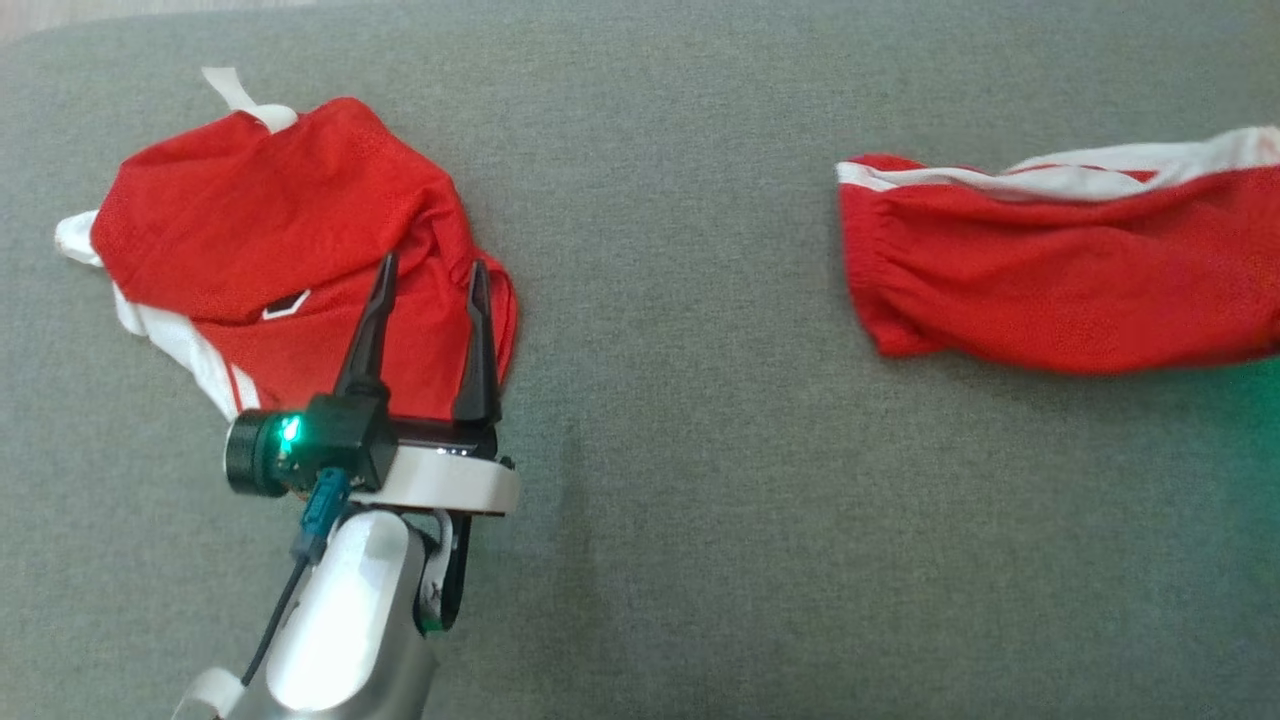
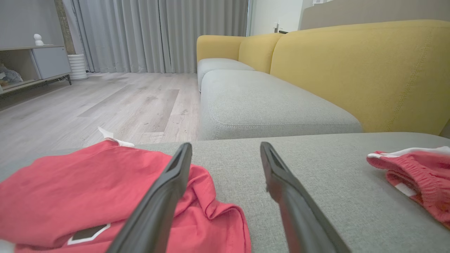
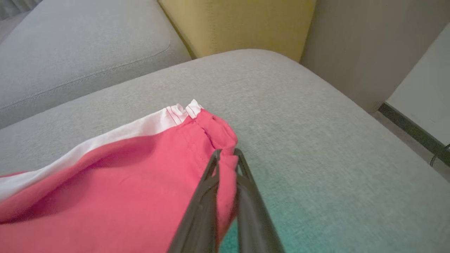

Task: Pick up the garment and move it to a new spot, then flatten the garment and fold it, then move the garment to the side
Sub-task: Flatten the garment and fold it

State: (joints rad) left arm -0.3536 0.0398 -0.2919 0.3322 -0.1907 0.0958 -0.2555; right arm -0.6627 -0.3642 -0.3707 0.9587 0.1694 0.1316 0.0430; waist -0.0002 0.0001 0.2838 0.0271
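While our right gripper [image 3: 227, 154] is pinching the soft, limp-looking shorts [image 3: 123, 182] by an edge, our left gripper [image 1: 433, 262] is hovering spread above the jersey [image 1: 270, 200].

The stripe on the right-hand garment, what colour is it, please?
The stripe is white, clearest in the right wrist view.
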